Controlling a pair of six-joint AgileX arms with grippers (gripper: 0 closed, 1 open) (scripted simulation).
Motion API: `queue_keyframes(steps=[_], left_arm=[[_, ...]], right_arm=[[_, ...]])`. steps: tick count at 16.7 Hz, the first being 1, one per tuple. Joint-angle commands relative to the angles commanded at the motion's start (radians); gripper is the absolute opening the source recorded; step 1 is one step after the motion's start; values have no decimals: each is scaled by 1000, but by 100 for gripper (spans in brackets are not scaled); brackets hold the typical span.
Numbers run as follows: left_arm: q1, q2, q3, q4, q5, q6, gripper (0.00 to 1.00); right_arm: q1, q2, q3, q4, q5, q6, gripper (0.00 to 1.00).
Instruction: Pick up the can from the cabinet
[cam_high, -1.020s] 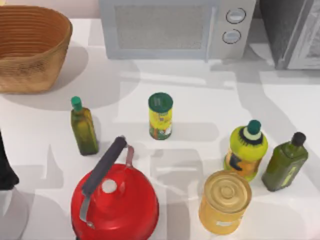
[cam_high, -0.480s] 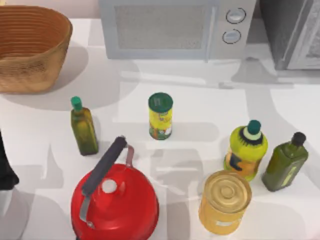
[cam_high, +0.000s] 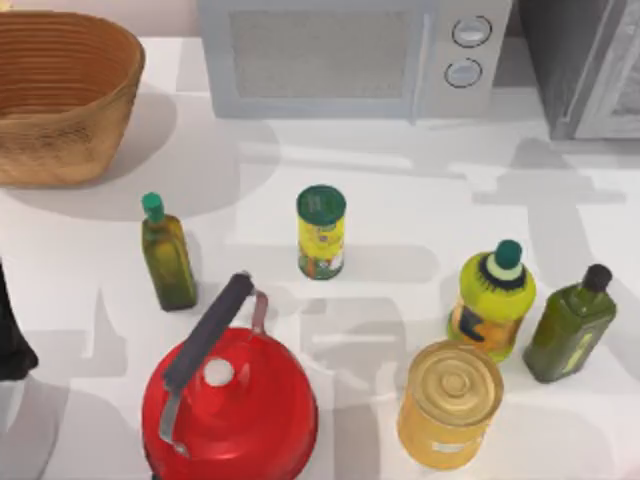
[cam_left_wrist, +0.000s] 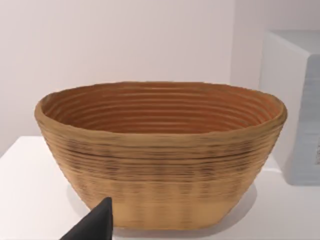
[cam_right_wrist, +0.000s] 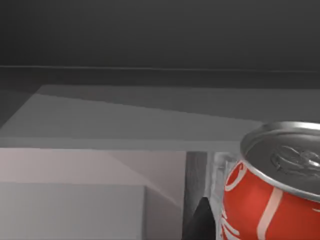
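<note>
The can (cam_right_wrist: 272, 192) is red with white marks and a silvery top. It is very close in the right wrist view, standing upright inside the cabinet's dark grey inside (cam_right_wrist: 150, 45). A dark part of my right gripper (cam_right_wrist: 201, 222) sits right beside the can; whether it holds the can is hidden. In the top view the grey cabinet (cam_high: 570, 60) stands at the back right corner with its pale framed door (cam_high: 622, 95) swung open. My left arm (cam_high: 10, 335) is parked at the table's left edge, and its gripper (cam_left_wrist: 95, 226) faces the basket.
A white two-knob microwave (cam_high: 350, 55) stands at the back, a woven basket (cam_high: 60, 95) at the back left. On the table are a red kettle (cam_high: 230, 400), a golden tin (cam_high: 450, 402), a yellow green-lidded can (cam_high: 321, 232), two olive oil bottles (cam_high: 167, 252) (cam_high: 570, 325) and a yellow bottle (cam_high: 492, 298).
The arm's shadow on the table in front of the microwave has slid to the right, toward the cabinet. The objects on the table and the left arm have stayed put.
</note>
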Motion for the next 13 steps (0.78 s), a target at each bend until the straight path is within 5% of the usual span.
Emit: queue_keyframes(steps=[13], left_arm=[[0,0,0,0,0,0,100]], right_arm=[[-442,-824,-1254,407,-453,-6,0]])
